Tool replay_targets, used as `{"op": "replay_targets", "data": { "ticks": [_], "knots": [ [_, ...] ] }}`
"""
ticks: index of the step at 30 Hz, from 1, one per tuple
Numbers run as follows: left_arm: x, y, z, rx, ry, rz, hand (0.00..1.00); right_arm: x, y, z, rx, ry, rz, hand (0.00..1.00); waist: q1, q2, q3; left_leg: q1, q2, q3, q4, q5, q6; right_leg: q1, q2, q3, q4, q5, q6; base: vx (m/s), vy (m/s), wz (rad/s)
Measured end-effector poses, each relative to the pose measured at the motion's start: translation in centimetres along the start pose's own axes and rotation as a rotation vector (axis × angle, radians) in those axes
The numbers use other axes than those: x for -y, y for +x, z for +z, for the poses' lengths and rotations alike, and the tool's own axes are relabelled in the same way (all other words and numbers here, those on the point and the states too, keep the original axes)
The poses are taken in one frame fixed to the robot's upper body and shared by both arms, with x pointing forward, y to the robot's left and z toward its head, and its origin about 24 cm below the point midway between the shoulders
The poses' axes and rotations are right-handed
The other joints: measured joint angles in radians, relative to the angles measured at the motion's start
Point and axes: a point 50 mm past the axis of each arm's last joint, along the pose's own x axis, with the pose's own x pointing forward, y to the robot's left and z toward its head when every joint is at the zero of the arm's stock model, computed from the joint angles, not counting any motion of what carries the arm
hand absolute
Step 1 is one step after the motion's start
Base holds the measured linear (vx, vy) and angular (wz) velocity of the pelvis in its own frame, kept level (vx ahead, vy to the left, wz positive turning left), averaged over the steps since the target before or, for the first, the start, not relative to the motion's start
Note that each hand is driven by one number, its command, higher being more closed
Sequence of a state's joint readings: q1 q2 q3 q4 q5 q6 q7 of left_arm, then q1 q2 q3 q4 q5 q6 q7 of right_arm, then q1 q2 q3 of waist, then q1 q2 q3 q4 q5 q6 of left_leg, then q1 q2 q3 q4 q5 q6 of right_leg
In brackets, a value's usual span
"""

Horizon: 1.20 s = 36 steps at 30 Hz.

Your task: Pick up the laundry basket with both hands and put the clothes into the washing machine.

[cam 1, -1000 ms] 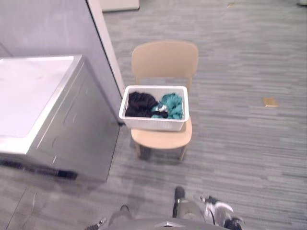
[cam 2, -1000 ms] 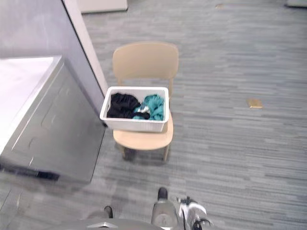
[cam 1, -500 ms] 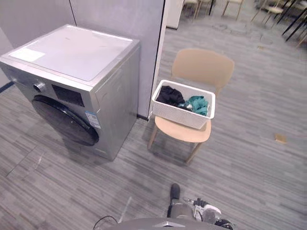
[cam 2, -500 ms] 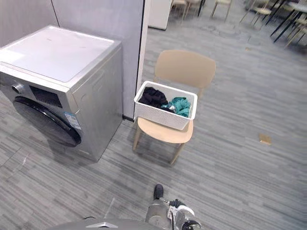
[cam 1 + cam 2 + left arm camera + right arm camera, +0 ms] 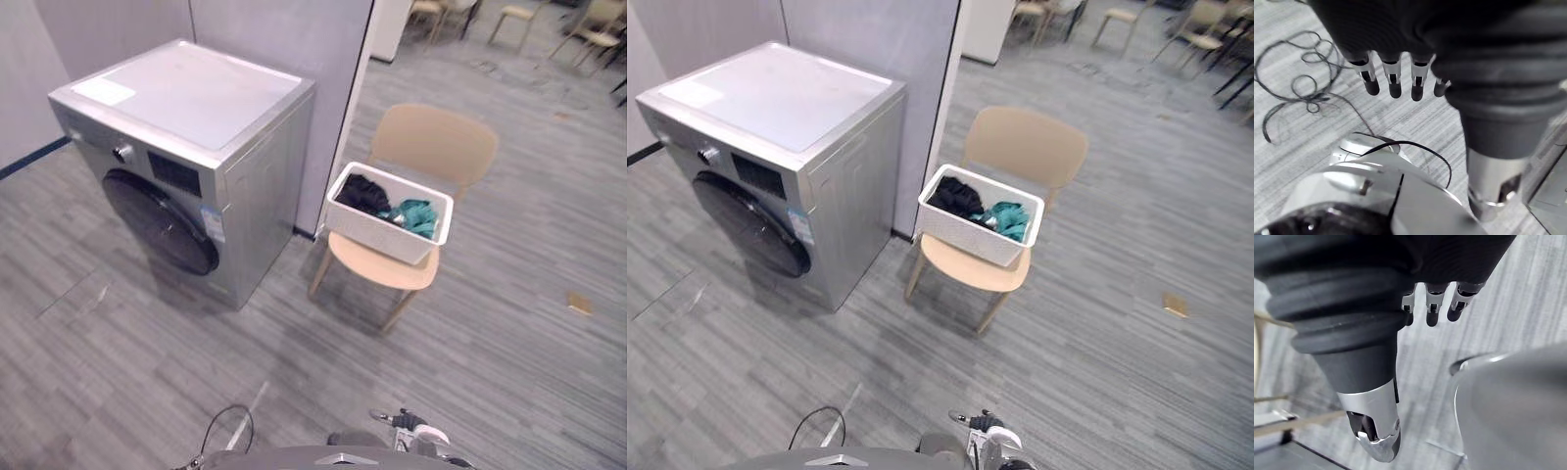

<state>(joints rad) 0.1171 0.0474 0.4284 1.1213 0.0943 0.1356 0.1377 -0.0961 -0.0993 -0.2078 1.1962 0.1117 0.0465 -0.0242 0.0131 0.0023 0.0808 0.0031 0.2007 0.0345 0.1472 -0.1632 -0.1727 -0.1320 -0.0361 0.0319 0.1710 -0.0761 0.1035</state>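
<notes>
Left hand [image 5: 1400,68] first: its fingers [image 5: 1393,88] hang loose and relaxed with nothing in them, and past the dark tips there's just grey striped carpet floor [image 5: 1288,156]. Same deal on the right hand [image 5: 1432,298]. Its fingers [image 5: 1455,308] are slack and empty, its thumb [image 5: 1376,431] juts out apart from them, and there's more carpet beyond.

So the laundry basket [image 5: 384,227] is nowhere near either hand. It's well apart from both, out ahead of the robot across a wide stretch of floor. It's a white rectangular tub sitting on the seat of a beige chair [image 5: 436,145], with the chair's backrest rising behind it. The clothes are inside: a black piece [image 5: 364,193] at the end nearer the washer and a teal piece [image 5: 418,216] at the other end, touching in the middle.

The washing machine [image 5: 196,108] stands just to the left of the chair. It's a silver-grey front loader, and its round dark door [image 5: 162,223] is shut. There's a pale label [image 5: 103,91] lying flat on one corner of the top.

Room-wise, a grey partition wall [image 5: 284,29] runs behind the machine and ends by the chair. A small tan scrap [image 5: 580,304] lies on the carpet off to the right of the chair. A few more chairs [image 5: 517,14] stand way at the back.
</notes>
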Motion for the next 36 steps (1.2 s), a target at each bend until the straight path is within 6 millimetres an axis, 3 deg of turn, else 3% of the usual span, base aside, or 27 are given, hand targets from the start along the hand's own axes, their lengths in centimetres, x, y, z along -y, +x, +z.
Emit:
{"op": "replay_targets", "data": {
  "ticks": [2,5,7,8,10,13,15,19,22,24,25,26,27,28,29,30,31,33,34,36],
  "knots": [
    [0.2,0.0,0.6,0.014,-0.002,-0.004,0.0,0.0,0.0,0.0,-0.004,0.008,-0.002,0.0,-0.008,0.001,0.016,-0.011,-0.007,-0.035,-0.02,0.054,-0.011,0.038,-0.012,-0.042,-0.056,0.034,-0.002,-0.11,-0.054,0.63],
    [0.1,0.0,0.9,0.028,-0.009,-0.002,0.0,0.0,0.0,-0.5,-0.014,0.017,-0.009,0.0,-0.011,0.007,0.033,-0.011,-0.004,-0.064,0.009,0.088,-0.02,0.077,-0.014,-0.076,-0.025,0.011,-0.015,-0.12,-0.069,0.71],
    [-0.1,0.1,2.6,0.083,0.002,0.003,0.0,0.1,-0.1,-0.6,-0.013,0.06,-0.015,0.0,-0.029,-0.016,0.059,-0.102,-0.001,-0.082,0.124,0.095,-0.022,0.077,-0.029,-0.135,0.008,-0.022,-0.041,-0.21,-0.071,1.01],
    [0.0,0.1,2.9,0.087,0.003,-0.001,0.0,0.4,-0.1,-0.6,-0.012,0.071,-0.023,0.0,-0.027,-0.013,0.069,-0.108,0.004,-0.078,0.135,0.093,-0.014,0.079,-0.035,-0.157,0.013,-0.024,-0.039,-0.26,-0.021,0.81],
    [0.5,0.0,2.5,0.073,-0.021,-0.011,0.0,1.2,-0.1,-0.4,-0.005,0.09,-0.047,0.0,-0.029,0.004,0.091,-0.129,0.029,-0.014,0.153,0.034,0.069,0.085,-0.036,-0.182,0.017,-0.031,-0.026,-0.2,0.019,0.47],
    [0.4,0.0,2.0,0.049,-0.062,-0.004,0.0,1.5,-0.1,-0.1,0.003,0.091,-0.054,0.0,-0.025,0.023,0.075,-0.151,0.032,0.019,0.107,0.008,0.049,0.06,-0.028,-0.134,-0.014,-0.031,-0.011,-0.1,0.08,0.12],
    [0.3,0.0,2.0,0.049,-0.069,0.001,0.0,1.4,-0.1,-0.3,-0.004,0.116,-0.055,0.0,-0.026,0.015,0.073,-0.189,0.032,0.038,0.103,0.021,0.043,0.041,-0.03,-0.12,-0.04,-0.018,0.002,-0.04,0.069,0.17],
    [0.1,0.1,2.6,0.06,-0.053,0.004,0.0,1.8,-0.1,-1.0,-0.024,0.195,-0.077,0.0,-0.038,-0.007,0.058,-0.156,-0.042,0.045,-0.003,0.082,0.034,0.055,-0.083,-0.102,-0.093,0.022,0.043,0.08,0.099,0.29],
    [0.9,0.0,3.0,0.078,0.018,-0.016,0.0,2.4,-0.2,-1.5,-0.04,0.236,-0.11,0.0,-0.036,0.008,0.016,-0.096,-0.112,0.062,-0.101,0.114,0.057,0.065,-0.149,-0.099,-0.094,0.026,0.06,0.16,0.143,0.08],
    [1.5,-0.1,3.5,0.105,0.064,-0.032,0.0,1.9,-0.1,-0.9,-0.032,0.239,-0.1,0.0,-0.018,0.007,0.012,-0.056,-0.151,0.098,-0.13,0.104,0.08,0.065,-0.189,-0.083,-0.066,0.024,0.074,0.17,0.155,-0.27],
    [1.9,-0.2,3.8,0.123,0.089,-0.043,0.0,1.7,-0.1,-0.6,-0.028,0.238,-0.095,0.0,-0.018,0.022,0.011,-0.039,-0.162,0.106,-0.137,0.087,0.098,0.044,-0.195,-0.061,0.014,0.013,0.048,0.13,0.138,-0.25],
    [2.1,-0.3,3.8,0.126,0.099,-0.048,0.0,1.7,-0.1,-0.3,-0.018,0.236,-0.094,0.0,-0.025,0.019,0.013,-0.028,-0.163,0.105,-0.14,0.083,0.103,0.02,-0.192,-0.055,0.079,0.009,0.026,0.15,0.151,-0.09],
    [2.4,-0.3,3.7,0.132,0.116,-0.057,0.0,1.6,-0.1,0.5,0.017,0.232,-0.09,0.0,-0.037,0.033,0.01,0.012,-0.161,0.1,-0.162,0.082,0.107,-0.029,-0.183,-0.033,0.226,0.02,-0.03,0.19,0.14,0.09],
    [2.4,-0.3,3.6,0.134,0.133,-0.058,0.0,1.4,-0.1,0.8,0.034,0.211,-0.082,0.0,-0.045,0.036,0.016,0.063,-0.156,0.094,-0.172,0.083,0.111,-0.064,-0.166,-0.001,0.36,0.064,-0.063,0.22,0.14,0.1],
    [2.3,-0.3,3.5,0.135,0.138,-0.055,0.0,1.3,-0.1,0.9,0.041,0.197,-0.076,0.0,-0.045,0.042,0.021,0.09,-0.155,0.091,-0.167,0.085,0.12,-0.076,-0.161,0.012,0.419,0.095,-0.061,0.22,0.084,0.07],
    [2.0,-0.3,3.5,0.135,0.161,-0.05,0.0,0.9,-0.1,0.9,0.049,0.189,-0.065,0.0,-0.054,0.036,0.041,0.128,-0.15,0.087,-0.154,0.077,0.139,-0.107,-0.148,0.028,0.517,0.086,-0.048,0.2,0.039,0.12],
    [1.5,-0.2,3.5,0.133,0.19,-0.038,0.0,0.3,-0.1,0.8,0.045,0.17,-0.046,0.0,-0.056,0.015,0.045,0.138,-0.145,0.072,-0.136,0.07,0.149,-0.125,-0.111,0.045,0.558,0.002,-0.026,0.19,0.018,0.19],
    [1.3,-0.1,3.3,0.122,0.206,-0.034,0.0,-0.1,-0.1,0.9,0.046,0.163,-0.035,0.0,-0.062,0.01,0.048,0.138,-0.123,0.072,-0.124,0.068,0.145,-0.15,-0.04,0.034,0.517,-0.066,-0.016,0.15,-0.017,0.25],
    [1.4,-0.1,3.3,0.117,0.207,-0.036,0.0,-0.2,-0.1,1.0,0.049,0.161,-0.033,0.0,-0.066,0.011,0.051,0.14,-0.119,0.071,-0.124,0.067,0.145,-0.152,-0.025,0.029,0.488,-0.07,-0.012,0.17,-0.038,0.34],
    [1.2,0.0,2.7,0.099,0.196,-0.032,0.0,-0.2,-0.1,1.2,0.057,0.128,-0.027,0.0,-0.078,0.01,0.061,0.153,-0.12,0.078,-0.124,0.057,0.128,-0.134,0.006,0.013,0.262,-0.043,-0.015,0.17,-0.073,0.33]
  ]
}}
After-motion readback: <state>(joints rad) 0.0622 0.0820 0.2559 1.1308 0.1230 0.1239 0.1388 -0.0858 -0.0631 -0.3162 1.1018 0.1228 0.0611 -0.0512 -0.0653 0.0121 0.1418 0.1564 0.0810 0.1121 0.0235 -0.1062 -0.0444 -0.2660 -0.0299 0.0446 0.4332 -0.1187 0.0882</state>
